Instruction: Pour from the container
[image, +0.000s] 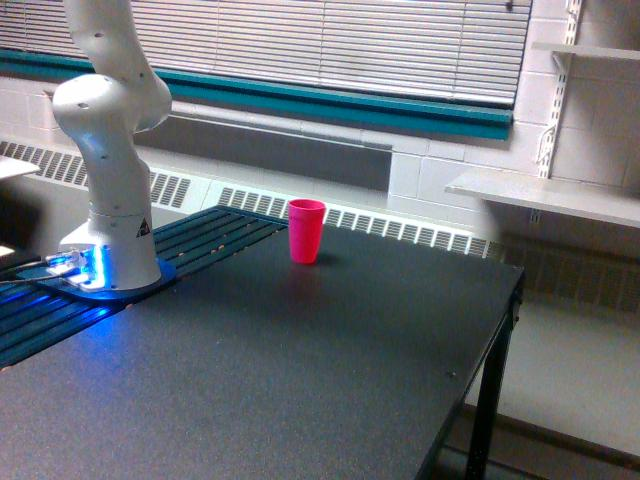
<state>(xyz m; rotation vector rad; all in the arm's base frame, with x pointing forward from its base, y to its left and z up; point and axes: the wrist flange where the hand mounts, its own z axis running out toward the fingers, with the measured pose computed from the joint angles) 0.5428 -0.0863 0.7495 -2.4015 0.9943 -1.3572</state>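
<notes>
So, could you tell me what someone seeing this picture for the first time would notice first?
Probably the pink cup, standing upright and alone near the far edge of the dark table, the one bright colour in the scene. Next comes the white robot arm at the exterior view's left, its base lit by a blue glow. Its gripper is out of frame, and no clear container shows.

Bright, vivid, blue glow at arm base (95, 270)
</notes>
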